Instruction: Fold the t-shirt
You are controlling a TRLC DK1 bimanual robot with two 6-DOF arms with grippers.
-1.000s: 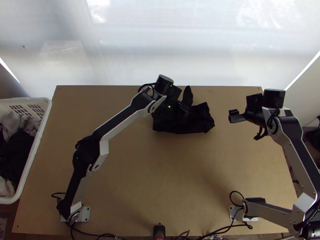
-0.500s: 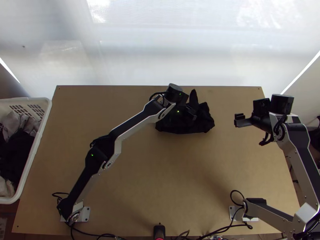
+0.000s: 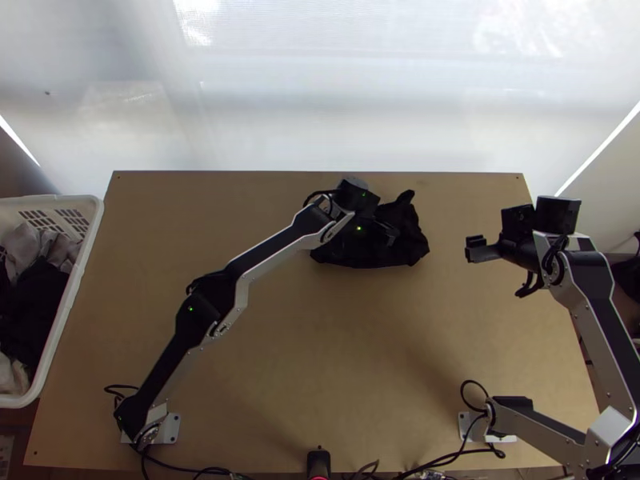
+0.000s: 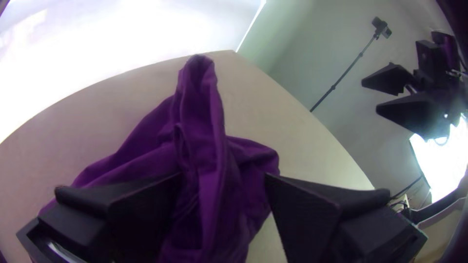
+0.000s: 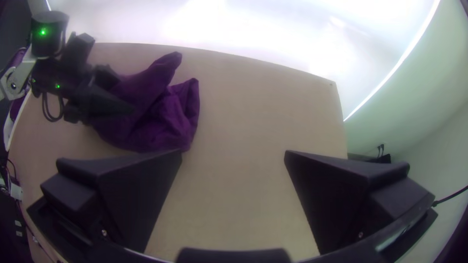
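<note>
Left wrist view has the left fingers [image 4: 309, 209] well apart astride a raised fold [image 4: 197, 107] of the t-shirt [image 4: 141, 146], not clamped; closing squarely on it, then lifting slowly, should loosen the bunch best. Right fingers [image 5: 336, 195] stand wide and empty. In the top view the t-shirt lies bunched towards the far side of the tabletop [image 3: 320, 344], long axis side to side, peak [image 3: 406, 197] pointing away and rightward

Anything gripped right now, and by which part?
Nothing looks held: the left gripper is open, a raised ridge of the bunched t-shirt between its fingers; the right gripper is open and away from it.
</note>
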